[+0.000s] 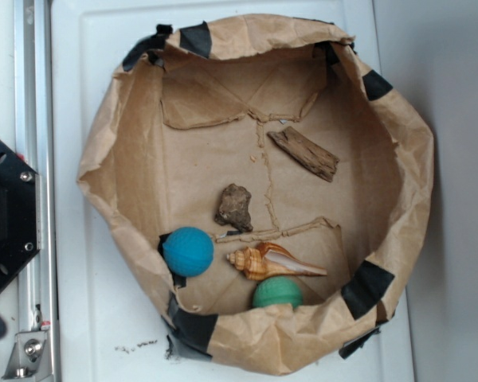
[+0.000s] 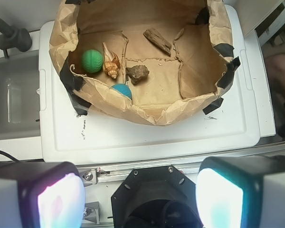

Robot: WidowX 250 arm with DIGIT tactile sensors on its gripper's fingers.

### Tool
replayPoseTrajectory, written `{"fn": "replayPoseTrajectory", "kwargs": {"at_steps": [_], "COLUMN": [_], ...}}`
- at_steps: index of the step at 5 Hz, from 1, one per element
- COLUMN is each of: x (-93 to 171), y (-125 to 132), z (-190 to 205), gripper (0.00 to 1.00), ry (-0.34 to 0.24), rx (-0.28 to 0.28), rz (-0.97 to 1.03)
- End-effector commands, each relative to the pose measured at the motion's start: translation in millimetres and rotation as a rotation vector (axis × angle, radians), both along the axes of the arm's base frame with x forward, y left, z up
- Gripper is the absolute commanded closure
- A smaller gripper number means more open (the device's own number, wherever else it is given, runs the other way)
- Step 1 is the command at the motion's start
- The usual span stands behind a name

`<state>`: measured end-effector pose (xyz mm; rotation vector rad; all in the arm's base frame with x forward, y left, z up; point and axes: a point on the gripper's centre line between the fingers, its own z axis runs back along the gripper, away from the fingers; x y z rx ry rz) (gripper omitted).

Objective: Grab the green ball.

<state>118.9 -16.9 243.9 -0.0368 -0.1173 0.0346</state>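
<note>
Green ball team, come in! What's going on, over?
Pincer open, outside the brown paper bag. Small emerald-green ball untouched against bag wall. Orange spiral seashell lies close beside it.

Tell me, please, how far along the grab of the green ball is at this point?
Nothing looks done yet. The green ball lies in the paper basket beside the seashell, untouched. The gripper hangs open, well back from the basket, holding nothing. Left: approach, descend past the shell, close, lift.

A lab bench: white tabletop (image 2: 147, 137), metal rail (image 1: 29, 119) (robot mount), taped paper bin (image 1: 103, 171).
</note>
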Motion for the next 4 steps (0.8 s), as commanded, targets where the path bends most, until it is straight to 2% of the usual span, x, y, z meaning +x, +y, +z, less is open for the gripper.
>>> {"fn": "replayPoseTrajectory", "kwargs": {"at_steps": [1,2,3,4], "x": [0,35,59,58], "y": [0,6,16,18], "z": [0,-7,-10,-5], "gripper": [0.0,0.0,0.0,0.0], "ry": [0.0,-0.021,-0.072,-0.073], "rx": [0.0,0.015,0.039,0.003], "rz": [0.0,-0.039,-0.087,-0.183]}}
